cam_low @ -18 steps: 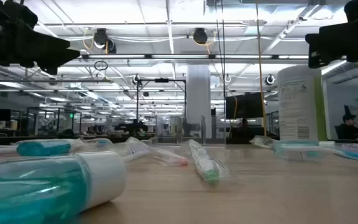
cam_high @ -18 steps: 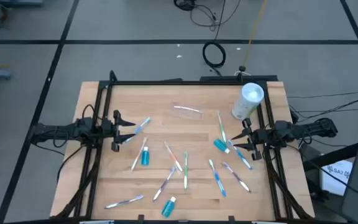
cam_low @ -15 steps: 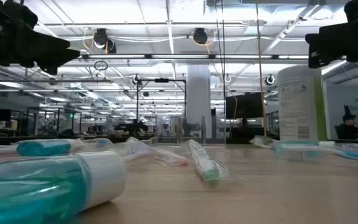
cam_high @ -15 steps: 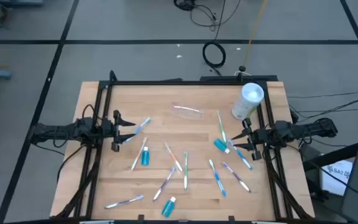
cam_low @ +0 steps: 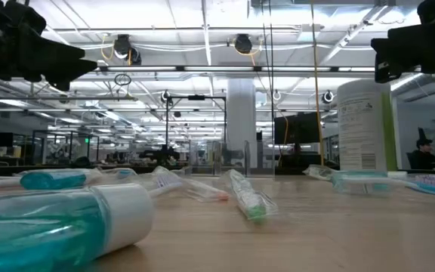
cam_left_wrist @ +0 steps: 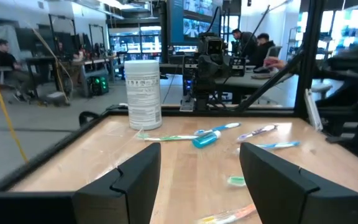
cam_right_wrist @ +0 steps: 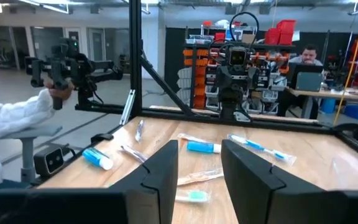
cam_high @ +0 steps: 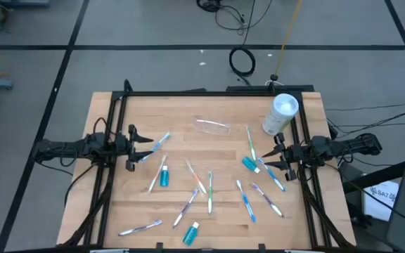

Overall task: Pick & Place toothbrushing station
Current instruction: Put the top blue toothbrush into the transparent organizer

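Note:
Several toothbrushes lie flat and scattered on the wooden table (cam_high: pixel 209 105), among them a green one (cam_high: pixel 209 191) near the middle. Three teal mouthwash bottles lie on their sides (cam_high: pixel 164 177) (cam_high: pixel 191 232) (cam_high: pixel 250 164). A white cylindrical container (cam_high: pixel 281 112) stands upright at the far right. My left gripper (cam_high: pixel 133 147) hovers open at the table's left side, level, beside a blue toothbrush (cam_high: pixel 159 143). My right gripper (cam_high: pixel 278 160) hovers open at the right side, close to the right-hand bottle. In the wrist views both the left gripper (cam_left_wrist: pixel 201 149) and the right gripper (cam_right_wrist: pixel 199 146) have nothing between their fingers.
A black frame (cam_high: pixel 209 92) runs along the table's far edge and down both sides. A clear plastic container (cam_high: pixel 213 125) lies toward the far edge. People sit at desks in the room beyond the table (cam_right_wrist: pixel 306 59).

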Controlling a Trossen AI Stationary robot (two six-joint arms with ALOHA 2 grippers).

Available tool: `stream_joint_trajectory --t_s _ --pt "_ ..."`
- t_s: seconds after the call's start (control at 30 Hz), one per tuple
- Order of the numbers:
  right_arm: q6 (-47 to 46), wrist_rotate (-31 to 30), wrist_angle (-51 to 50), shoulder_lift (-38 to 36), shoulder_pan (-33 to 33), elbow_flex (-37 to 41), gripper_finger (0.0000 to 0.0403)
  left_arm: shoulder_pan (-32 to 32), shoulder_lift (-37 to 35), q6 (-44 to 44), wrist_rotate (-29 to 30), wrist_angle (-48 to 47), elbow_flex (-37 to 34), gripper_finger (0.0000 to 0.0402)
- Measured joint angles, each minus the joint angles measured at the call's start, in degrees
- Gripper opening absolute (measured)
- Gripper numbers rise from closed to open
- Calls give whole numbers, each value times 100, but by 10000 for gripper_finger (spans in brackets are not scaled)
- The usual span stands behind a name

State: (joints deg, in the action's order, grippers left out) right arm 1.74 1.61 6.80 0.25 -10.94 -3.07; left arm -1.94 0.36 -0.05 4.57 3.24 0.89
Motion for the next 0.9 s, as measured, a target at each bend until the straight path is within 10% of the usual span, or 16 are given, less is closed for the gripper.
stream_joint_trajectory --t_s 0.23,0.5,0.9 --pt "186 -236 400 4 2 0 114 0 0 -1056 -54 49 0 225" --pt "508 -1942 1661 269 9 0 114 -4 1 -1417 847 241 0 225" --pt "549 -1801 4581 3366 34 -202 114 5 1550 -1815 1740 578 285 225"
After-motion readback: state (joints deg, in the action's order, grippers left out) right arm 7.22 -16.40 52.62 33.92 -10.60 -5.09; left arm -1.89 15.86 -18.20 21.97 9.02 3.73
